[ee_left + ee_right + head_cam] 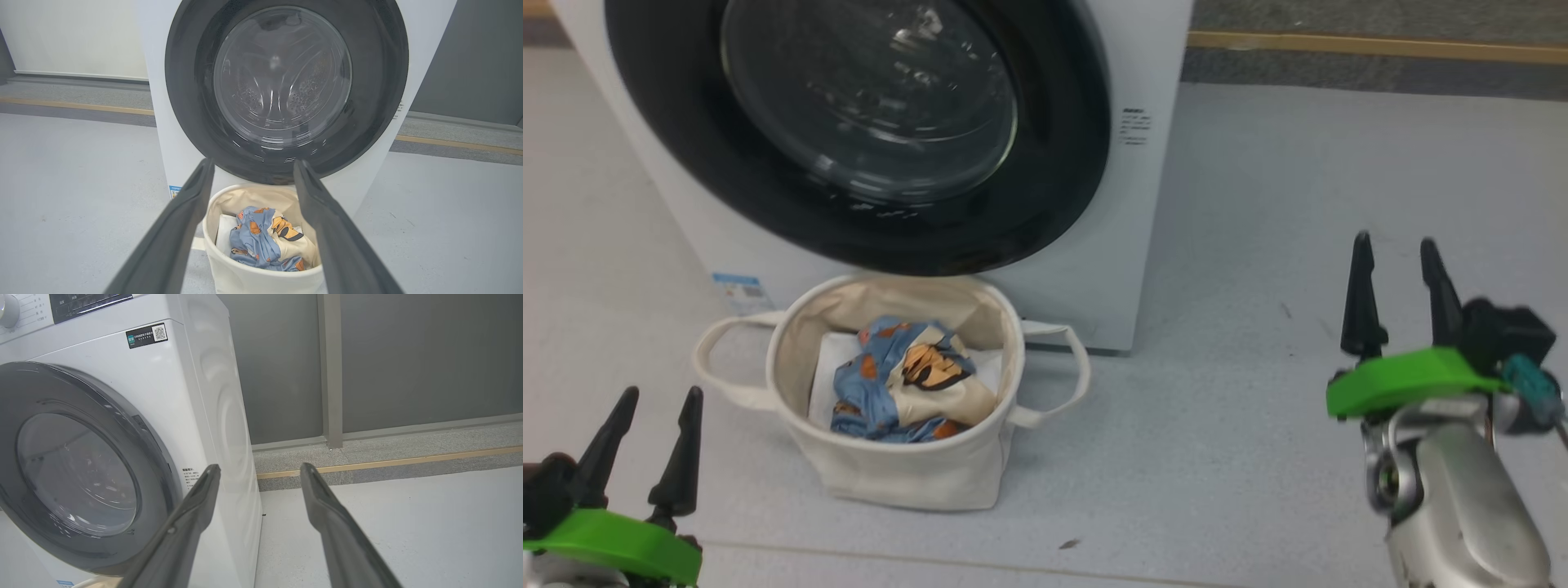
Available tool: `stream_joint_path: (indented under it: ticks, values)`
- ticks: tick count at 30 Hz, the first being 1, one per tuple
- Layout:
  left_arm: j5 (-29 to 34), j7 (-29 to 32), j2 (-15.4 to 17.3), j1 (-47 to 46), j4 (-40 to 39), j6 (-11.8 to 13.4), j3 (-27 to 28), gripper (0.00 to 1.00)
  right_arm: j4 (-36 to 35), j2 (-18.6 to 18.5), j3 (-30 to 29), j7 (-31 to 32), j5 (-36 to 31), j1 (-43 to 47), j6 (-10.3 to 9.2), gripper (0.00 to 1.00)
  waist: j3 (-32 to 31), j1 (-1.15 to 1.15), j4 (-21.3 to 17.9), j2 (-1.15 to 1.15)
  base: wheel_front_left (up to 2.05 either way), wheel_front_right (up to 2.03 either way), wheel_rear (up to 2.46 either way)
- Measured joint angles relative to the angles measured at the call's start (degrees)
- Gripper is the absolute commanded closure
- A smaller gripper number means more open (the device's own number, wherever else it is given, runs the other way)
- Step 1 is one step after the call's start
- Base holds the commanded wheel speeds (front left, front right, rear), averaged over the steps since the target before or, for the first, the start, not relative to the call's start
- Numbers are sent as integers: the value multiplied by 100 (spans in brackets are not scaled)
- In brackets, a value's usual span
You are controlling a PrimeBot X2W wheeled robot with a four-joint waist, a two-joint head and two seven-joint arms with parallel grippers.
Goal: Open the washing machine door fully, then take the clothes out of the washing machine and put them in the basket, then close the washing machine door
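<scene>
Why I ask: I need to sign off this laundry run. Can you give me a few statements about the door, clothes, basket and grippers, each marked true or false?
1. The door of the washing machine is shut. True.
2. The basket stands on the floor in front of the washing machine. True.
3. The clothes lie on the floor. False: they lie inside the basket.
4. The left gripper grips a basket handle. False: it is open, holds nothing and is clear of the basket.
5. The right gripper is open and empty. True.
</scene>
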Motion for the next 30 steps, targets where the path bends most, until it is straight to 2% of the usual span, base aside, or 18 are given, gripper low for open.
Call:
stream_joint_path:
  ticks: [3,5,10,18,30]
  values:
    - [-199,0,118,26,-24,0,-53,0,-224,0,44,0,59,364,0,0,-90,0,-145,0,0,0,0]
    - [-301,0,194,19,99,0,-234,0,-427,-35,123,0,408,706,0,0,-198,0,-215,0,0,0,0]
    - [-525,0,244,-49,363,1,-259,0,-593,-162,112,0,469,1083,0,0,-284,0,-349,0,0,0,0]
    - [-512,0,313,-332,778,0,-324,0,-792,-158,15,0,387,1237,0,0,-394,0,-437,0,0,0,0]
    - [-537,0,343,-360,754,0,-481,0,-795,-188,202,0,268,1330,0,0,-459,0,-409,0,0,0,0]
